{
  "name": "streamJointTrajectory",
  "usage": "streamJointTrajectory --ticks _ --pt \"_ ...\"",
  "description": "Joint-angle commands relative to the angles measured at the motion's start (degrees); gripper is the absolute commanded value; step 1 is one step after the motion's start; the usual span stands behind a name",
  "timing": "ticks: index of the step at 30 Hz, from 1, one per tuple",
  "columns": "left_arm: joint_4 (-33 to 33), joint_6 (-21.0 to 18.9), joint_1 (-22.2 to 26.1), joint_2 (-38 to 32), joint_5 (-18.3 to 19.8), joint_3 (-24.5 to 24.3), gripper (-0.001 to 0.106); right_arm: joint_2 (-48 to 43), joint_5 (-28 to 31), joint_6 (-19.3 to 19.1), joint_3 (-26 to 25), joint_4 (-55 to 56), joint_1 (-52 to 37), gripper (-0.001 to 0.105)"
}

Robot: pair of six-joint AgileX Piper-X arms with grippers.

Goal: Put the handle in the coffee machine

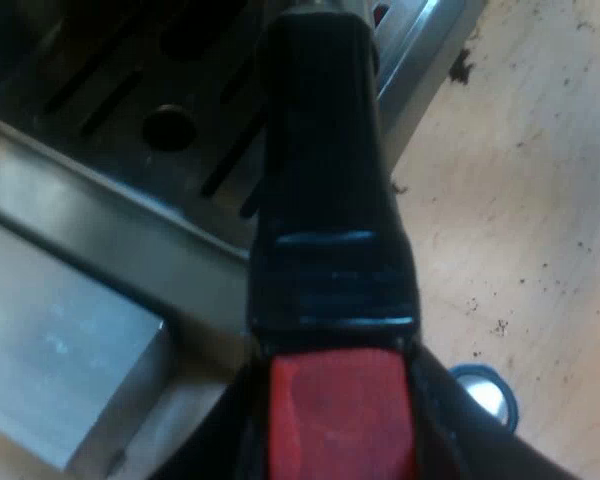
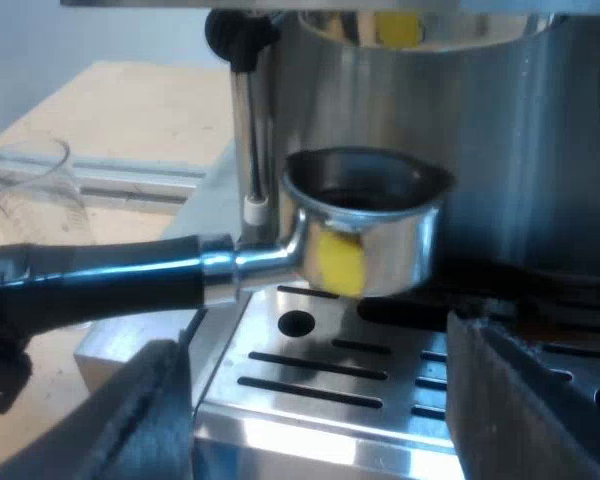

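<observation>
My left gripper (image 1: 335,445) is closed on the red end of the black-handled metal holder (image 2: 365,225), with 1 black finger pressed to each side of it. From that grip the dark handle runs out over the slotted steel drip tray (image 2: 330,375) to the holder's round steel basket, which has a yellow patch on its wall. The basket hangs above the tray and below the wide steel brew head (image 2: 410,40) of the stainless espresso machine (image 2: 540,150), apart from the head and not yet locked in. A thin steel steam wand (image 2: 250,140) hangs just beside the holder's neck. My right gripper (image 2: 325,400) stands wide open, holding nothing, near the tray's front edge. A clear measuring glass (image 2: 30,180) stands on the pale wooden table (image 1: 540,200), well apart from the machine.

Gripped at its far end only, the holder could twist or droop between the 2 fingers when the rim meets the head, and the lugs would miss their slots. An off-centre lift would jam the rim against the head's edge. A swing toward the wand would knock it.
</observation>
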Motion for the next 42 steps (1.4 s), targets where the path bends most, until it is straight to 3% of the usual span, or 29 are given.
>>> streamJointTrajectory --ticks 1,8,20,25,28,31,42 --pt "-0.64 0.86 -0.31 1.78 4.16 -2.40 0.000 1.34 1.58 -2.90 -0.05 -4.43 -0.05 0.057" --pt "1.09 4.92 -0.31 5.18 4.30 -6.37 0.000 2.21 2.21 -3.52 -0.05 -6.26 -0.91 0.057" --pt "1.58 5.13 -0.84 7.35 8.68 -9.09 0.000 2.21 2.35 -3.52 -0.05 -7.72 -2.76 0.057" --pt "1.48 5.13 -2.98 7.35 8.43 -9.19 0.000 2.21 2.35 -3.52 -0.05 -7.72 -2.76 0.057" --pt "-0.21 3.71 -3.36 7.35 8.30 -9.19 0.000 2.21 2.35 -3.52 -0.05 -7.72 -2.76 0.057" --pt "-3.03 -0.56 -3.36 7.35 7.07 -9.19 0.000 2.21 2.35 -3.52 -0.05 -7.72 -2.76 0.057" --pt "-2.83 -0.88 -3.36 7.35 6.74 -9.34 0.000 2.21 2.35 -3.52 -0.05 -7.72 -2.76 0.057"
